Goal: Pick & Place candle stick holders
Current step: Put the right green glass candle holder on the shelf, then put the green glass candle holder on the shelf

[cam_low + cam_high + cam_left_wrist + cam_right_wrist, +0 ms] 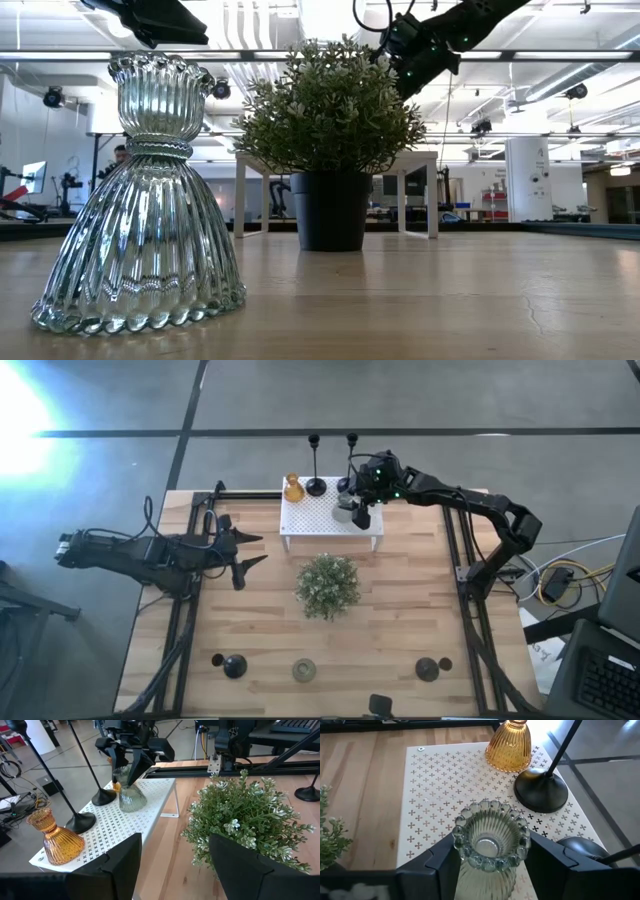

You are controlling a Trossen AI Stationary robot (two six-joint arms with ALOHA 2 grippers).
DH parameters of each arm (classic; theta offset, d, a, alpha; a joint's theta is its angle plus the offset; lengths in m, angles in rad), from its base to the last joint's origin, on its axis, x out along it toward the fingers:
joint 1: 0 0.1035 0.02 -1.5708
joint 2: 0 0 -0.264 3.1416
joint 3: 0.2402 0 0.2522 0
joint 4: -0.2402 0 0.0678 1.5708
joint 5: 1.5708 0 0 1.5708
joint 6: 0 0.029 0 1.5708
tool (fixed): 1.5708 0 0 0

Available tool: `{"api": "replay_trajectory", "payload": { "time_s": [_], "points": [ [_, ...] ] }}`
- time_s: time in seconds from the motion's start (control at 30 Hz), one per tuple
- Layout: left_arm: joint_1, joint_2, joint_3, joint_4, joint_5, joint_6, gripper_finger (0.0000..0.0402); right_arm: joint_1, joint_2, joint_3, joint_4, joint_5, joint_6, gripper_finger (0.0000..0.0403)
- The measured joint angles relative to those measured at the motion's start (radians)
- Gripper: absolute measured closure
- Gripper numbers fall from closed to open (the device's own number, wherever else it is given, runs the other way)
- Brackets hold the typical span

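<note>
We see the right claw (490, 857) parted around the pale green glass holder (491, 851) on the white perforated stand (440, 785); we lift straight, clear of the black base (541, 790) beside.

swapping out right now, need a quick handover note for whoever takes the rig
left hand: open, empty, waiting at the table's left.
right hand: around the green glass holder, which stands on the stand; grip or release unclear.
on the stand: amber holder, two tall black holders.
left, probably: along the front edge, two tall black holders and a second glass holder.
</note>
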Motion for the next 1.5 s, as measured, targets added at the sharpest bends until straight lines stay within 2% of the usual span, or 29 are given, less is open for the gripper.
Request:
{"api": "replay_trajectory", "payload": {
  "time_s": [0.37, 0.67, 0.77, 0.87, 1.17, 1.5],
  "points": [
    [0.000, 0.000, 0.000, 0.000, 0.000, 0.007, 0.0165, 0.000, 0.000, 0.022, -0.010, 0.000, 0.012, 0.0215],
    [0.001, 0.000, 0.000, 0.000, 0.000, 0.020, 0.0166, 0.001, -0.010, 0.023, -0.011, 0.001, 0.026, 0.0186],
    [0.001, 0.000, 0.000, 0.000, 0.000, 0.020, 0.0165, 0.007, -0.029, 0.023, -0.014, 0.036, 0.029, 0.0171],
    [0.001, 0.000, 0.000, 0.000, 0.000, 0.020, 0.0166, 0.016, -0.058, 0.024, -0.024, 0.092, 0.024, 0.0153],
    [0.000, 0.000, 0.000, 0.000, 0.000, 0.021, 0.0165, 0.047, -0.145, 0.025, -0.034, 0.101, 0.006, 0.0112],
    [0.000, -0.001, 0.000, -0.008, 0.001, 0.048, 0.0165, 0.146, -0.362, 0.026, -0.081, 0.100, 0.007, 0.0114]
  ]
}}
